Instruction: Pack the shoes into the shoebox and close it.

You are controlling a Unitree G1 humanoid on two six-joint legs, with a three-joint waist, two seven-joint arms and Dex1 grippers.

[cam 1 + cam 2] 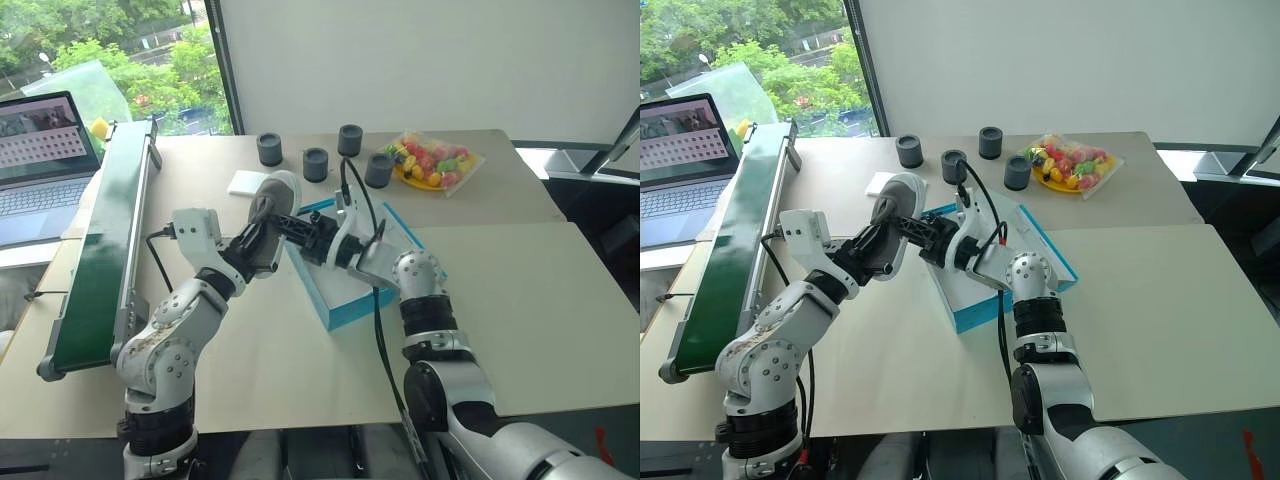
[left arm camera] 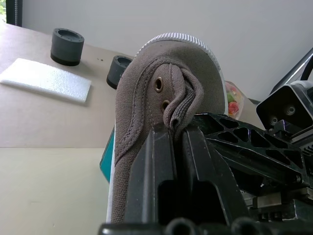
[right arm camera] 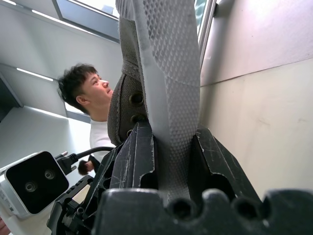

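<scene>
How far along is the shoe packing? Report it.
Done: nothing confirmed packed; the shoebox stands open, its inside partly hidden by the arms. In hand: one shoe is held in the air by the box, with the left gripper on its upper and the right gripper clamping its sole. Left: box the shoes and close the lid.

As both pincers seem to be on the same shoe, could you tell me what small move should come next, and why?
Probably the left pincer should let go. It pinches the shoe's eyelet edge while the right pincer is clamped across the sole, holding the shoe above the table beside the open box. Then the right arm can lower it in.
</scene>
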